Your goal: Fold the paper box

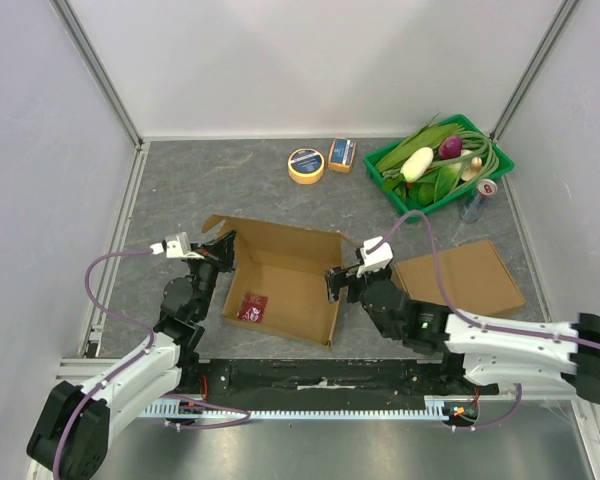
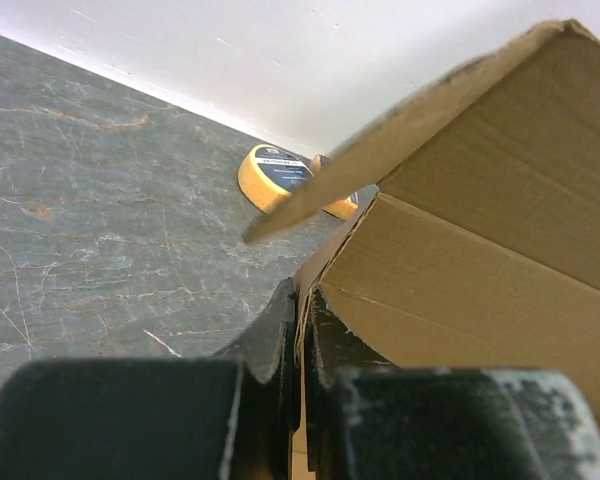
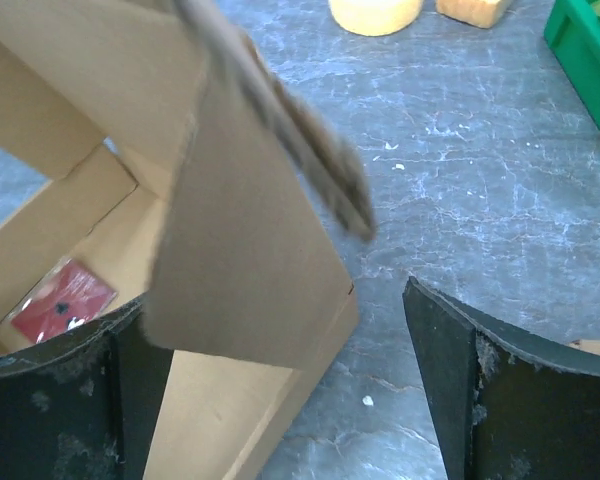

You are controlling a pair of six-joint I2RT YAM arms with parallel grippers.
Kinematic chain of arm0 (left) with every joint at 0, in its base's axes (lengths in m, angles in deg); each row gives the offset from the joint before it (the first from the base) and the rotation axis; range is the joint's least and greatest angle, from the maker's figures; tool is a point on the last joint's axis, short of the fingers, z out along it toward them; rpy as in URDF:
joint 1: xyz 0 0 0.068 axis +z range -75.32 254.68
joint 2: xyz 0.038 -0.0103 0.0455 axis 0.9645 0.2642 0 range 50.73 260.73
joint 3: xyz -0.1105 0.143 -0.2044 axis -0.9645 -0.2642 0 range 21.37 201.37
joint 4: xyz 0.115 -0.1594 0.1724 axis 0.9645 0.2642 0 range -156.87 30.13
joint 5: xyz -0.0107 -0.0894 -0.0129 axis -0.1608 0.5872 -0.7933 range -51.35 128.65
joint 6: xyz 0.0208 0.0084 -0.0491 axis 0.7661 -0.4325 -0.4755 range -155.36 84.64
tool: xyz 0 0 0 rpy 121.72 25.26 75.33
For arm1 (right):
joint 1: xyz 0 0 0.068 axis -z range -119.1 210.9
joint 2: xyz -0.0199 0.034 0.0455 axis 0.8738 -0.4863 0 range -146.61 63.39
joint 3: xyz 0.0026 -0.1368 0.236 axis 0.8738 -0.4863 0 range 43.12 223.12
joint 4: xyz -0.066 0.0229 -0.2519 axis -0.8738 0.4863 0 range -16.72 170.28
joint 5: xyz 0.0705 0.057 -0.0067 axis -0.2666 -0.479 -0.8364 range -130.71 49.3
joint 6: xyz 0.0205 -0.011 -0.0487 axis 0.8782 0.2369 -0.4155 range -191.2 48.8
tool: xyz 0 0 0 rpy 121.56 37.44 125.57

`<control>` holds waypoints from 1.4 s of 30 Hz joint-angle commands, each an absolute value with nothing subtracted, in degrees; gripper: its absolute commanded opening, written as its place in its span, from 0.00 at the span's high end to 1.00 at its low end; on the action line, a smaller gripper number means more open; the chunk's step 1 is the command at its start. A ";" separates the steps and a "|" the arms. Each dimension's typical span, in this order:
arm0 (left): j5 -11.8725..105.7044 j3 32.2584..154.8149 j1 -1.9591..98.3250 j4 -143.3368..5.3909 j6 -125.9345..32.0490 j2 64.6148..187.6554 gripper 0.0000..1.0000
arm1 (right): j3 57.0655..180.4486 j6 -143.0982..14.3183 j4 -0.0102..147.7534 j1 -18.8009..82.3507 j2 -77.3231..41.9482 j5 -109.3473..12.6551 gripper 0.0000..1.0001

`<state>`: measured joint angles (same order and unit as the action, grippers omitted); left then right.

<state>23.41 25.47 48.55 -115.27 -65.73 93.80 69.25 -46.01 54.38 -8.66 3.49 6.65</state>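
Observation:
The brown paper box (image 1: 280, 275) lies open in the middle of the table, its flaps standing up. A red packet (image 1: 252, 307) lies on its floor. My left gripper (image 1: 223, 250) is at the box's left side. In the left wrist view its jaws (image 2: 302, 300) are shut on the edge of a cardboard wall (image 2: 480, 250). My right gripper (image 1: 338, 281) is at the box's right side. In the right wrist view it stands open (image 3: 270, 300), its fingers (image 3: 450, 370) wide apart. A flap of the box lies between them, touching neither that I can see.
A flat cardboard sheet (image 1: 470, 280) lies to the right of the box. Behind it are a green basket (image 1: 376, 160) of vegetables and a can (image 1: 477, 198). A yellow tape roll (image 1: 306, 165) and a small orange box (image 1: 342, 154) sit at the back.

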 commanded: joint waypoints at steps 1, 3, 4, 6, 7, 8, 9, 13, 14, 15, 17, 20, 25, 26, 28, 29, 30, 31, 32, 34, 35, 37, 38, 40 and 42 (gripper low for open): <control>24.15 19.87 48.05 -112.57 -63.67 94.41 0.98 | 81.84 -42.28 88.36 -5.56 11.44 -8.59 0.02; 24.07 20.14 48.05 -111.87 -62.88 94.15 0.98 | 86.60 -43.08 97.47 -2.31 11.10 -18.09 0.02; 23.80 20.31 48.05 -111.00 -62.61 93.89 0.98 | 91.85 -42.64 100.23 -1.68 10.40 -19.51 0.02; 23.37 20.49 48.05 -111.08 -62.35 93.80 0.98 | 97.24 -41.15 107.36 -1.59 7.78 -20.40 0.02; 23.01 20.49 48.05 -110.99 -62.43 93.88 0.98 | 100.92 -38.71 108.77 -1.68 7.06 -20.49 0.02; 22.58 20.75 48.05 -110.99 -62.17 94.14 0.98 | 102.00 -37.47 109.92 -1.59 6.36 -21.45 0.03; 22.31 20.84 48.05 -110.90 -62.00 94.41 0.98 | 103.05 -36.85 110.19 -1.68 4.70 -22.15 0.05; 22.31 21.19 48.05 -109.94 -61.64 94.50 0.98 | 106.84 -33.85 114.49 -1.59 -0.32 -15.85 0.19; 22.31 21.10 48.05 -109.76 -61.64 94.41 0.98 | 106.76 -33.24 114.76 -1.59 -0.94 -14.44 0.21; 22.22 21.19 48.05 -109.59 -61.56 94.41 0.98 | 106.41 -32.89 114.59 -1.68 -2.07 -13.03 0.25; 21.52 21.19 48.05 -108.80 -61.47 94.06 0.98 | 105.88 -31.23 113.80 -1.68 -3.22 -11.97 0.35; 17.93 22.23 48.05 -108.88 -63.57 94.23 0.98 | 103.16 -29.20 109.16 -2.64 -4.46 -5.13 0.56; 15.01 25.83 47.96 -112.13 -67.78 98.97 0.98 | 102.00 -27.26 99.92 -2.38 -7.53 10.05 0.99; 14.93 26.98 47.96 -112.13 -68.06 100.02 0.98 | 102.79 -27.35 98.17 -2.21 -8.49 11.14 1.00; 14.75 29.27 47.96 -112.31 -68.23 103.54 0.98 | 105.94 -27.17 97.19 -0.98 -11.39 11.33 1.00; 14.57 31.37 47.96 -112.40 -68.23 104.60 0.98 | 106.66 -27.26 95.44 -0.63 -12.10 11.59 1.00; 14.31 32.17 47.96 -112.74 -68.23 105.74 0.98 | 107.19 -27.26 94.73 0.07 -13.15 11.68 1.00; 13.96 32.87 47.96 -114.14 -68.23 107.75 0.98 | 108.15 -27.17 94.29 0.52 -13.77 11.50 1.00; 13.78 33.84 48.05 -114.94 -68.32 108.73 0.98 | 108.68 -26.48 93.76 0.96 -14.38 11.15 1.00; 13.96 35.33 47.96 -116.08 -68.41 111.27 0.98 | 108.86 -25.51 93.32 2.10 -15.27 11.15 1.00; 14.22 35.95 47.96 -117.57 -68.06 112.16 0.98 | 108.78 -24.98 91.92 2.71 -15.36 10.98 1.00; 15.01 37.96 47.96 -118.02 -66.92 114.09 0.98 | 107.90 -25.85 89.37 3.42 -15.71 11.50 1.00; 15.10 38.41 47.96 -118.46 -66.92 115.58 0.98 | 107.81 -26.64 88.14 3.60 -15.97 11.68 1.00; 15.89 39.73 47.96 -120.30 -66.04 117.08 0.98 | 106.68 -26.82 86.73 4.21 -16.06 12.03 1.00; 16.68 41.57 47.96 -120.14 -64.47 117.96 0.98 | 107.71 -28.83 84.00 6.22 -16.15 10.10 1.00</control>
<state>15.85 38.16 48.20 -119.40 -66.30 115.74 105.51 -28.46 94.16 3.93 -16.24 8.29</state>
